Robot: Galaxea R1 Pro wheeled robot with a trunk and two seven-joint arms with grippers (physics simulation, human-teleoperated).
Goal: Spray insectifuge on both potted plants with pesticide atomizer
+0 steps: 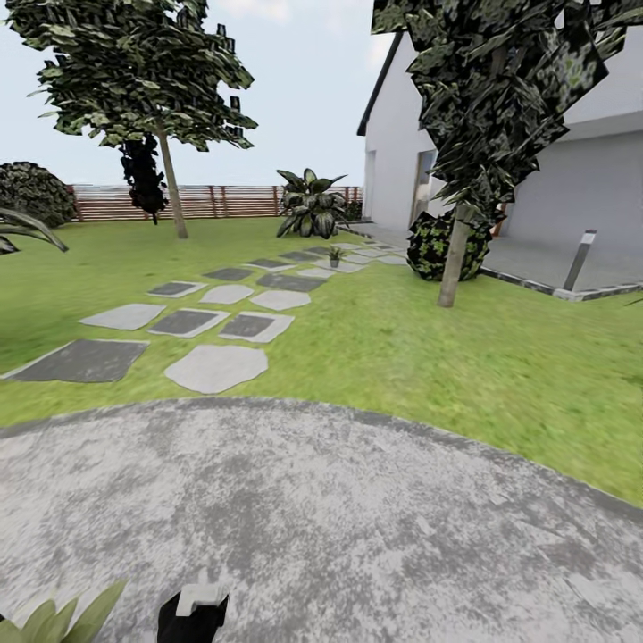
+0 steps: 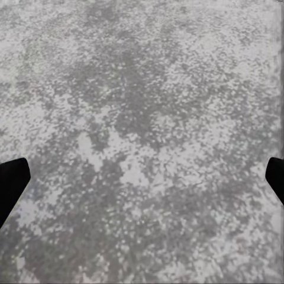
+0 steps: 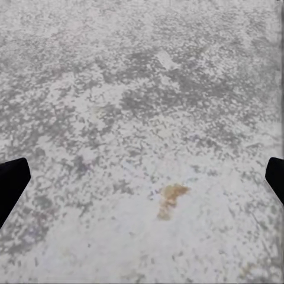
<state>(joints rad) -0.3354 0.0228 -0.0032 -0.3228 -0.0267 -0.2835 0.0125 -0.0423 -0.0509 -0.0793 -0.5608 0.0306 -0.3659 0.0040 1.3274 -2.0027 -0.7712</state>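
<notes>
Even, bright daylight fills the head view, with a pale washed-out sky above the slatted wooden fence (image 1: 214,202) and no visible sun or glare. Shadows are faint: the green lawn (image 1: 464,348) stays almost uniformly lit beneath the 2 jagged dark-leaved trees (image 1: 134,71). The render is soft throughout, and foliage looks blocky and coarse. Far details near the fence blur. In both wrist views the grey mottled paved circle (image 2: 142,118) appears grainy and smeared, brighter and paler in the right wrist view, where a small blurry orange-brown stain (image 3: 170,198) sits.
</notes>
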